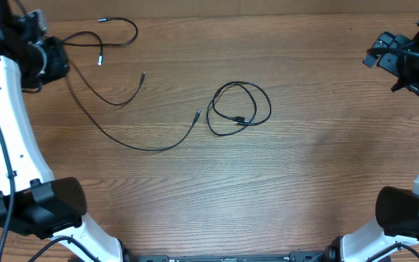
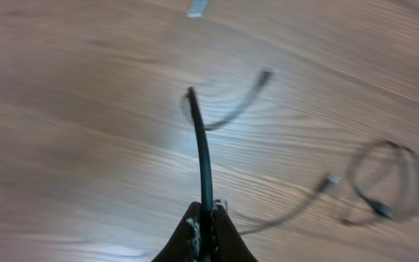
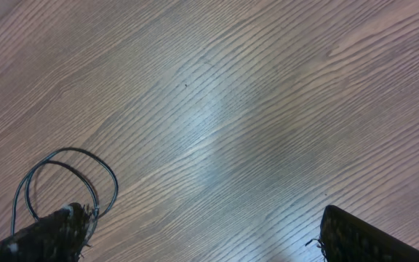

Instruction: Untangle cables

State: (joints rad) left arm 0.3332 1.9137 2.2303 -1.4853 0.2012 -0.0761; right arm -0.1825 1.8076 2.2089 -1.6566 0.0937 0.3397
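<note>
The left end effector [image 2: 206, 222] clamps a thin black flexible cord [image 2: 203, 153], likely to pull it clear of the coiled black cable loop [image 1: 239, 107], while the right end effector [image 3: 202, 236] gapes open.

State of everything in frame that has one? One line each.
left gripper: shut on a cable
right gripper: open, holding nothing
coiled cable: looped on itself, lying loose, not gripped
long cable: spread in an open curve, its tip just short of the coil
</note>
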